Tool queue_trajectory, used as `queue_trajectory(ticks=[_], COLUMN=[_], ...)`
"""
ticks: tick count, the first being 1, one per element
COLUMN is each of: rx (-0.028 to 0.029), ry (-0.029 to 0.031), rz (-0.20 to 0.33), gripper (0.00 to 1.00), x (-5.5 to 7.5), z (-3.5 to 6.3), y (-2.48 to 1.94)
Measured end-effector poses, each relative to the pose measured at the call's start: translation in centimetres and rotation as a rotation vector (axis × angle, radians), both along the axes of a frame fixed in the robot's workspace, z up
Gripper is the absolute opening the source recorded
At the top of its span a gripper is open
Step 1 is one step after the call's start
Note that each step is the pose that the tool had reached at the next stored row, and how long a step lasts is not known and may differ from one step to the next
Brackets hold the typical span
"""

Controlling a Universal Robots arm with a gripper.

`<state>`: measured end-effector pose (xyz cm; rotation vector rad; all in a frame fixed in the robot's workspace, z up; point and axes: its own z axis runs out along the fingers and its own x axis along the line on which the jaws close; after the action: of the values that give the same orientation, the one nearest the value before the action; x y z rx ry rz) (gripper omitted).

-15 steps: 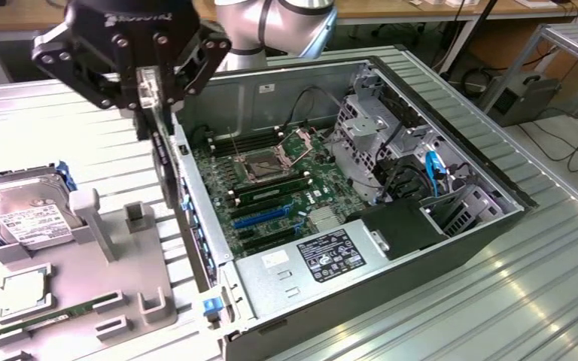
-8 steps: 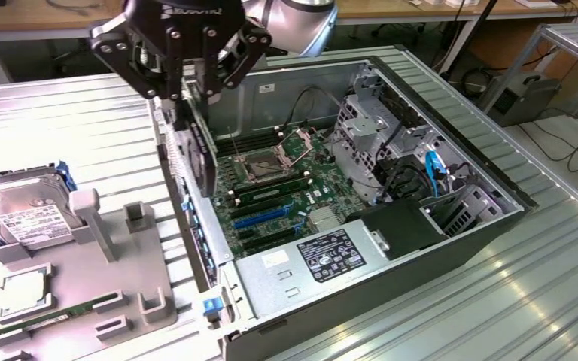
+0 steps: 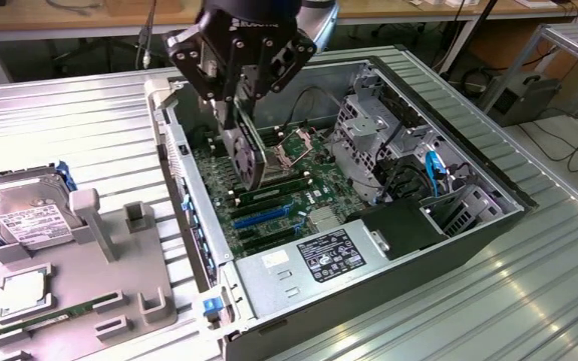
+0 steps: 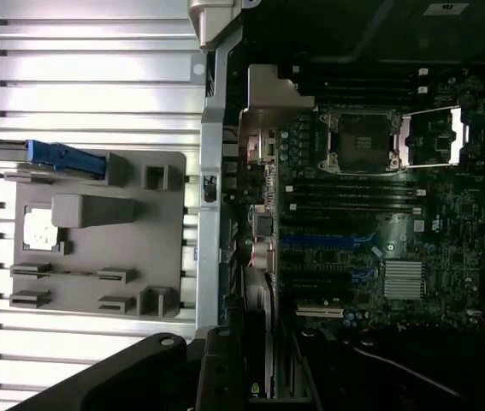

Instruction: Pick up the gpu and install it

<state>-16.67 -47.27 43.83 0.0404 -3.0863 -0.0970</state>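
The gpu [image 3: 252,158], a thin dark card with a silvery end bracket, hangs upright over the open computer case [image 3: 475,162], well above the motherboard [image 3: 304,188]. My gripper [image 3: 235,113] is shut on the card's upper edge, over the board's half nearer the case's rear wall. In the wrist view the card [image 4: 261,342] appears edge-on beside a dark finger [image 4: 218,368], next to the expansion slots [image 4: 323,242] and the rear wall of the case.
On the exterior view's left, a grey fixture tray [image 3: 88,278] holds a hard drive [image 3: 23,218] and a green memory stick [image 3: 38,325]. Inside the case are a drive cage [image 3: 369,124], cables, a labelled power supply [image 3: 319,259] and an open CPU socket [image 4: 362,137].
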Motion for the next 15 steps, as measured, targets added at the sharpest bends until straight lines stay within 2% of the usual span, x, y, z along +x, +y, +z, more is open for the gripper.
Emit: queue_trajectory(ticks=[11,15], rx=[-0.0003,-0.0003], ry=[0.0006,0.0005], rz=[0.000,0.000], gripper=[0.26,0.26], x=[6.0,8.9], z=[-2.41,-3.57], y=[1.94,2.83])
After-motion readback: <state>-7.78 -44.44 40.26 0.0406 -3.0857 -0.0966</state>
